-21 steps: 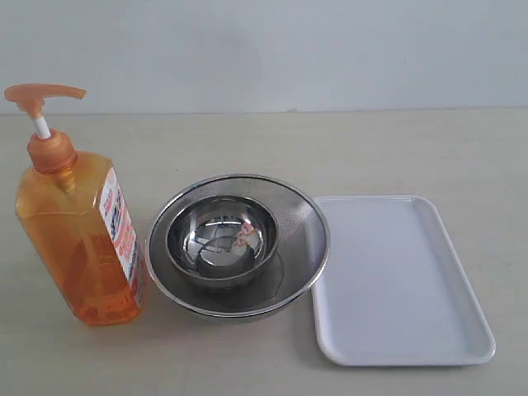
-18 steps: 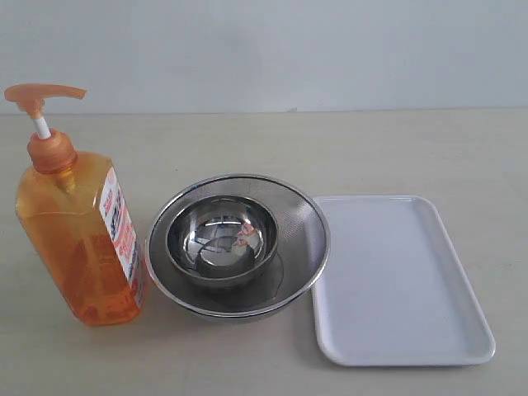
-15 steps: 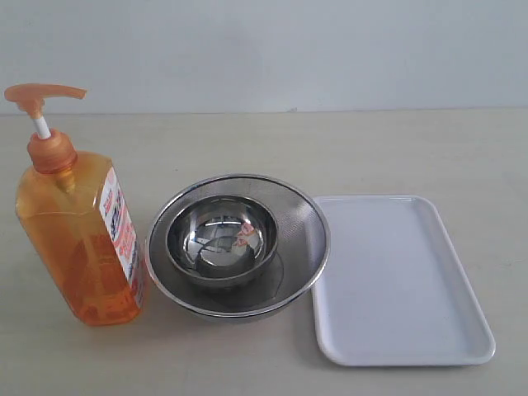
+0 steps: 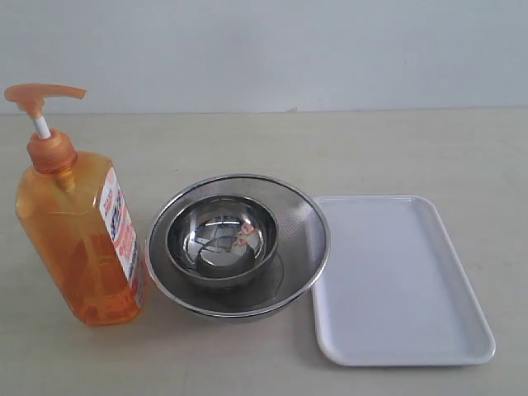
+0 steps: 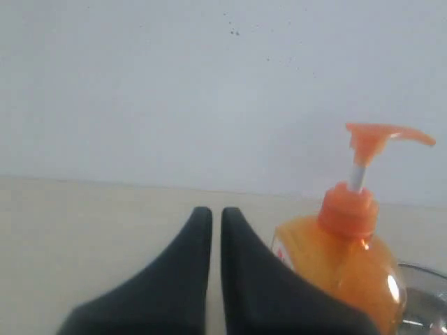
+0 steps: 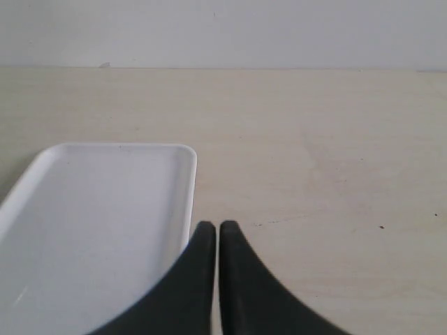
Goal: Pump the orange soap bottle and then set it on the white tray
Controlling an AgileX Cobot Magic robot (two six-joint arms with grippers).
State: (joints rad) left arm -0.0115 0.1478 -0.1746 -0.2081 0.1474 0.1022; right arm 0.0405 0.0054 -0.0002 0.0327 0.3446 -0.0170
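**A:** Where does your tall translucent orange soap bottle (image 4: 78, 239) stand?

**B:** You have it upright towards the bench's left edge, with its pump head up. It is just beside the wide steel mesh bowl (image 4: 301, 219), which holds a smaller polished steel bowl (image 4: 221, 235).

**A:** And your flat white plastic tray (image 4: 396, 280)?

**B:** Towards the right edge, close against the mesh bowl. You cannot tell whether they touch.

**A:** The claws?

**B:** Your left gripper (image 5: 216, 211) has its black fingers drawn to a thin slit and grips nothing, with the bottle near it. Your right gripper (image 6: 216, 225) is equally narrow and empty, by the tray's rim.
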